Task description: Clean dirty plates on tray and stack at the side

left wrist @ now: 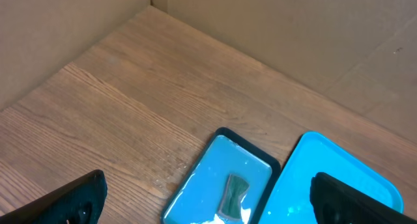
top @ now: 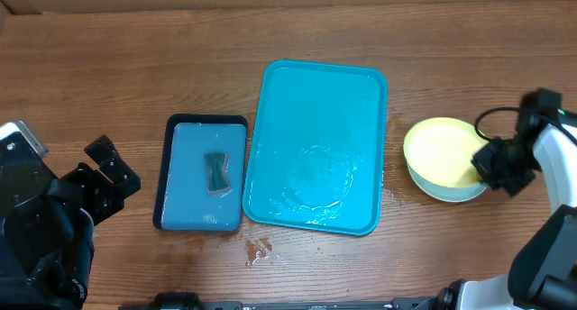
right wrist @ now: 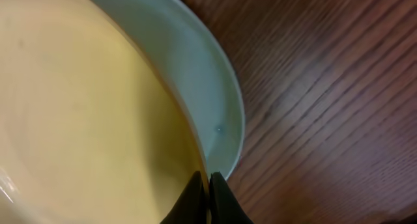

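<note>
The large turquoise tray lies mid-table with no plates on it, only wet streaks; its corner shows in the left wrist view. At the right, a yellow-green plate lies on top of a light blue plate. My right gripper is shut on the yellow-green plate's right rim, with the light blue plate beneath it. A third plate cannot be made out. My left gripper is open and empty, left of the small tray; its fingers show in the left wrist view.
A smaller black-rimmed blue tray with a dark green sponge lies left of the turquoise tray; both show in the left wrist view. Water spots mark the wood near the front. Cardboard walls stand behind.
</note>
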`<state>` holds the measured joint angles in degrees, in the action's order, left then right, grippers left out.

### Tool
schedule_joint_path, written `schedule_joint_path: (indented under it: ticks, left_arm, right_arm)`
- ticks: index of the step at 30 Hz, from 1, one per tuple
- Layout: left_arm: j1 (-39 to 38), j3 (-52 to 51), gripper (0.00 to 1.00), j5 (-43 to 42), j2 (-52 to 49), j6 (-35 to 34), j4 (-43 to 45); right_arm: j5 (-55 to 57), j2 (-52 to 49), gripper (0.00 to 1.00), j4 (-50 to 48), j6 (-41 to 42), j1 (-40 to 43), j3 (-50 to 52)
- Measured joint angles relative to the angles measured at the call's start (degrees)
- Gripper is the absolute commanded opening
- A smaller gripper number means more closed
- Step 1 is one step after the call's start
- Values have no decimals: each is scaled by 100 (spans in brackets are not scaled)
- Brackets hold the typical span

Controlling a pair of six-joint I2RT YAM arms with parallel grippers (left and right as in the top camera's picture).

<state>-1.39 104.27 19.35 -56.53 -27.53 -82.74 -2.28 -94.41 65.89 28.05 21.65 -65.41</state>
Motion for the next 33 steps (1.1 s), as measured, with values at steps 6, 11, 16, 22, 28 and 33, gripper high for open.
schedule_joint_path:
  ticks: [6, 11, 16, 22, 28, 33]
  left_arm:
    - [0, 0, 100, 0, 0, 0, 0]
    - [0, 0, 100, 0, 0, 0, 0]
    - [0, 0, 100, 0, 0, 0, 0]
    - [0, 0, 100, 0, 0, 0, 0]
    - [0, 0, 100, 0, 0, 0, 0]
    - [0, 0, 100, 0, 0, 0, 0]
  right_arm:
    - [-205, 0, 28, -138, -96, 199, 260]
    - [-551, 55, 45, -37, -400, 168, 262]
    - [-986, 831, 48, 17, -745, -195, 79]
    - [-1620, 2524, 67, -343, -1325, -1410, -479]
    - [-1897, 3615, 100, -656, -1508, -2900, -516]
    - [-1945, 3794, 100, -675, -1547, -3504, -516]
